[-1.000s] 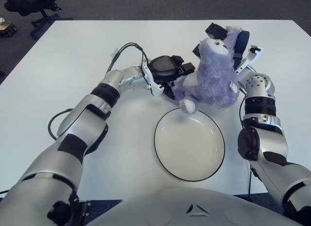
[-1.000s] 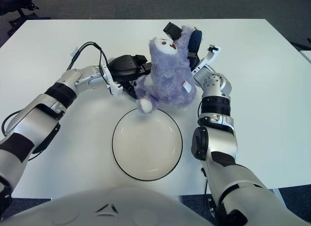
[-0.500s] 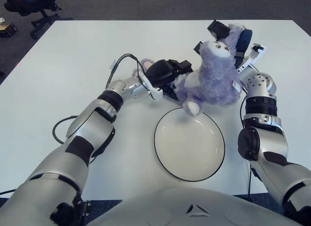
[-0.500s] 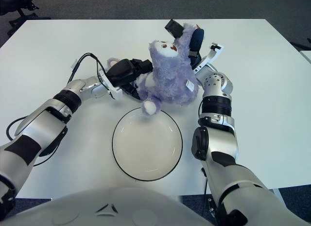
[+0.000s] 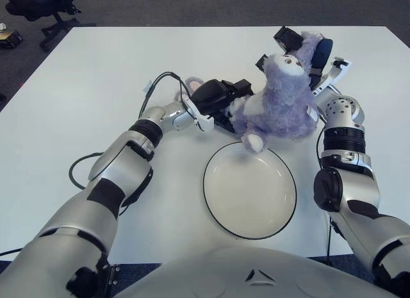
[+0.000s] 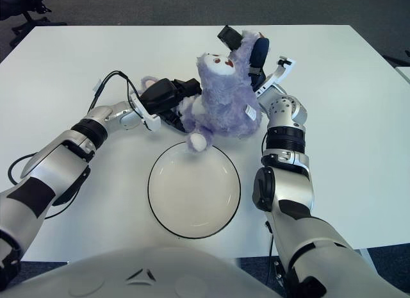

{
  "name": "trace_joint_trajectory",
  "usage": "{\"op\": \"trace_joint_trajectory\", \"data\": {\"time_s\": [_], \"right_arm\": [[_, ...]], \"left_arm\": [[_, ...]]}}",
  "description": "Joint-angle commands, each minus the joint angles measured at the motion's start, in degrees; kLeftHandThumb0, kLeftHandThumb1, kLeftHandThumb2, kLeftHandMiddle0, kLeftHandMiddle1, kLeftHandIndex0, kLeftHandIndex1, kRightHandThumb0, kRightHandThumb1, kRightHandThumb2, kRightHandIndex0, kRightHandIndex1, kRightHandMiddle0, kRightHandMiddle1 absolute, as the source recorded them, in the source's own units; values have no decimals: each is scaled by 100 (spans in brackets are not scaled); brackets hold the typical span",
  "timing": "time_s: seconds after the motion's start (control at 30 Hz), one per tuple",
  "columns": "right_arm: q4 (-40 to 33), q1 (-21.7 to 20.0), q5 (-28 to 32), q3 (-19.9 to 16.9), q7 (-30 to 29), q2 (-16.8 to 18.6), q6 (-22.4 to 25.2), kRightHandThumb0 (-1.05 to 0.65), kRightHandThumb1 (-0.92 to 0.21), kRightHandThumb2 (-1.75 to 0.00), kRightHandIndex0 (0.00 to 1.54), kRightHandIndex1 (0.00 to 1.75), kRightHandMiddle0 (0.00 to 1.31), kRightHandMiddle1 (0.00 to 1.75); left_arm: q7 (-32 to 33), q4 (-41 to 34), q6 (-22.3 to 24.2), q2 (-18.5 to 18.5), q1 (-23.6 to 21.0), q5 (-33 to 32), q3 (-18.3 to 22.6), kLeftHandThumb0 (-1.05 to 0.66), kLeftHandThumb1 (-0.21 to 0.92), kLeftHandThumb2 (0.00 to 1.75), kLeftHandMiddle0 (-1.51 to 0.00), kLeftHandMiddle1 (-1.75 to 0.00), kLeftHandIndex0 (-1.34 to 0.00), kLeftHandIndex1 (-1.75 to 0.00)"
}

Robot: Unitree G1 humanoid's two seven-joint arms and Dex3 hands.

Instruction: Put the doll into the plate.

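Gripping the doll (image 5: 278, 99), both hands' fingers (left hand (image 5: 218, 102), right hand (image 5: 301, 51)) beyond plate (image 5: 250, 189).

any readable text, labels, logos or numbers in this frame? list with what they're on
Nothing readable.
Doll: a small white tag on its side, any print too small to read.
Robot torso at the bottom edge: a small dark emblem, a shape only, no letters.
Plate, table and both robot hands: no markings visible.
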Motion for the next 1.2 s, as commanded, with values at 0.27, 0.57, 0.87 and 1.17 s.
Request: {"op": "trace_joint_trajectory", "data": {"time_s": [0.27,0.57,0.87,1.17], "right_arm": [[-357,145,131,-193,-315,-3,-308,-5,-54,-82,104,175,82,175],[-652,319,-23,-121,-851,94,-708,-15,-56,-85,99,175,76,175],[-804,410,-224,77,-1121,-21,-807,-21,-64,-74,95,175,72,175],[-997,557,-560,237,-1430,-66,-1065,-22,-68,-69,93,175,71,175]], "left_arm": [[-959,123,391,479,-95,-337,246,2,92,11,-86,-175,-63,-175],[-1896,22,550,602,-99,-821,501,1,91,11,-85,-175,-63,-175],[-1951,-111,699,625,12,-920,633,-3,90,12,-85,-175,-63,-175],[-2002,-317,798,828,82,-1026,801,-10,90,14,-86,-175,-65,-175]]}}
